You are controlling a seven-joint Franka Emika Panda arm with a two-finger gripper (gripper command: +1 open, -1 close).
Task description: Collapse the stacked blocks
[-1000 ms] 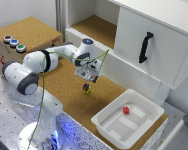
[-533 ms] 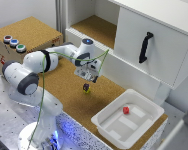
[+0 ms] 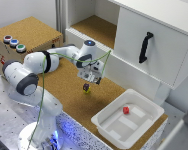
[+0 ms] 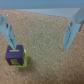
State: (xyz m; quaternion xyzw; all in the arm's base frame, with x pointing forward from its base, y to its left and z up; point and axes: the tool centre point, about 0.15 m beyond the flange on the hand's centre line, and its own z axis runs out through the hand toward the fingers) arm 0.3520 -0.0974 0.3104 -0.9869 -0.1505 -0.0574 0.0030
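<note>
The stacked blocks (image 3: 86,88) stand on the cork board: a dark purple-blue cube and a yellow cube, one on the other. My gripper (image 3: 92,80) hovers just above them, a little toward the exterior view's right. In the wrist view the stack (image 4: 16,56) shows purple-blue on top with yellow around and under it, lying close by one blue fingertip (image 4: 11,37). The other fingertip (image 4: 70,39) is far off. The gripper (image 4: 40,40) is open and holds nothing.
A white tray (image 3: 110,128) at the exterior view's lower right holds a lone red cube (image 3: 126,110). A white cabinet with a black handle (image 3: 144,47) stands behind. A box with coloured buttons (image 3: 14,43) sits at the left.
</note>
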